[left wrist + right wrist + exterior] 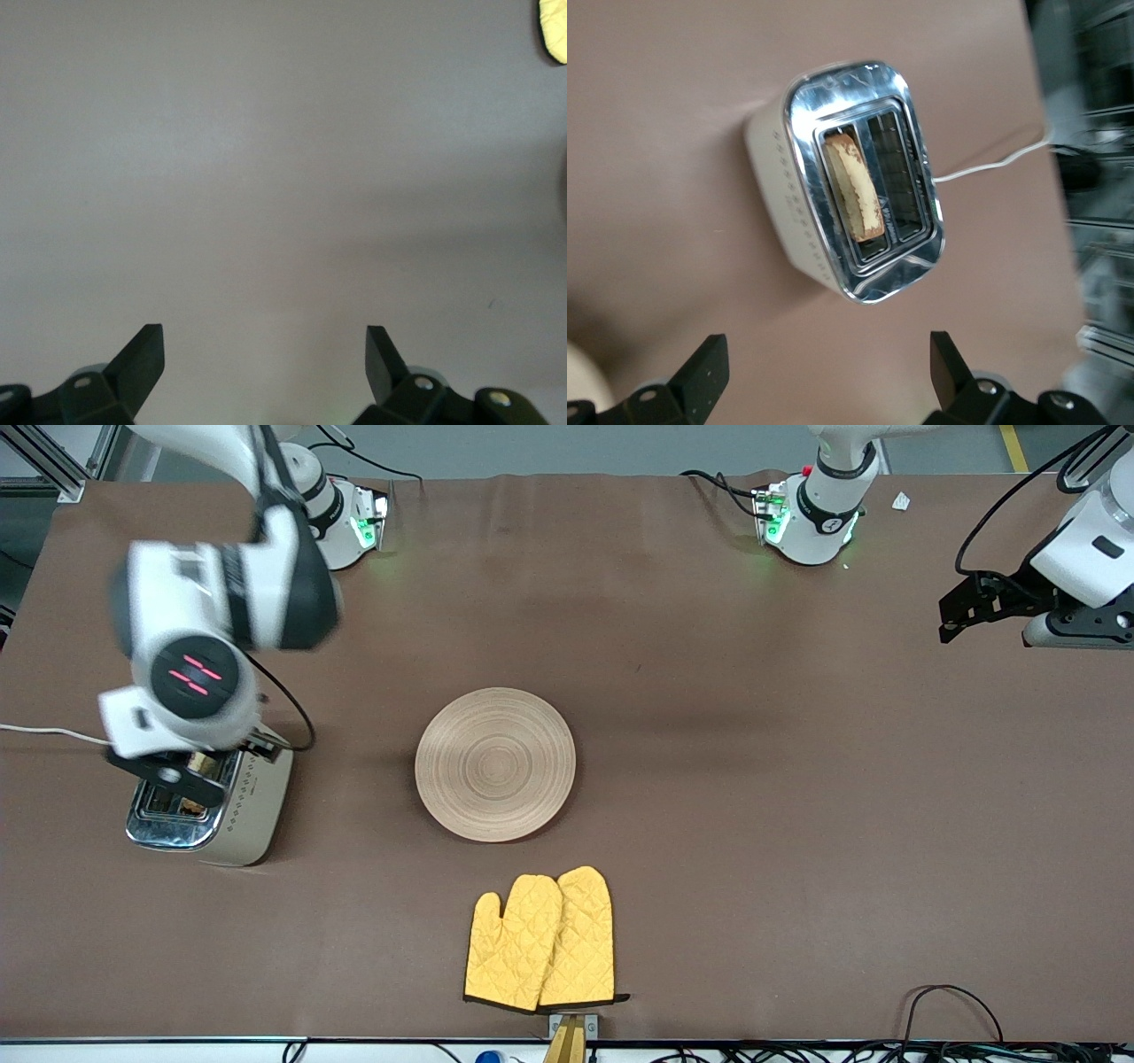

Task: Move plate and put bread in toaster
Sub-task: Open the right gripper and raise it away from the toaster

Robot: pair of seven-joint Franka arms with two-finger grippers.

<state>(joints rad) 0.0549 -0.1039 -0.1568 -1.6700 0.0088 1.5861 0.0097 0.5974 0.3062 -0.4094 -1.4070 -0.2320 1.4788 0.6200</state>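
Front view: toaster is seen at the right arm's end of the surface, its cord trailing off the edge. The right gripper hangs directly over the chrome top, hiding most of the slots; a scrap of brown is glimpsed in one. The plate lies bare in the middle of the surface, well apart from the toaster, so it is judged already set down and emptied. A pair of yellow mitts lies nearer the camera than the plate, untouched. The left gripper is held up over the left arm's end of the surface, away from everything; that arm waits.

Left wrist view: only bare surface is seen between the left fingers, which stand wide apart and hold nothing. A corner of a mitt shows at the frame's edge.

Right wrist view: the toaster is looked down on from above. The bread stands on edge in one slot, its crust proud of the chrome; the other slot is empty. The right fingers are spread wide and clear of the slice, so the bread is judged released and resting on its own weight in the slot. The lever is not visible; whether the slice is pressed down cannot be told.
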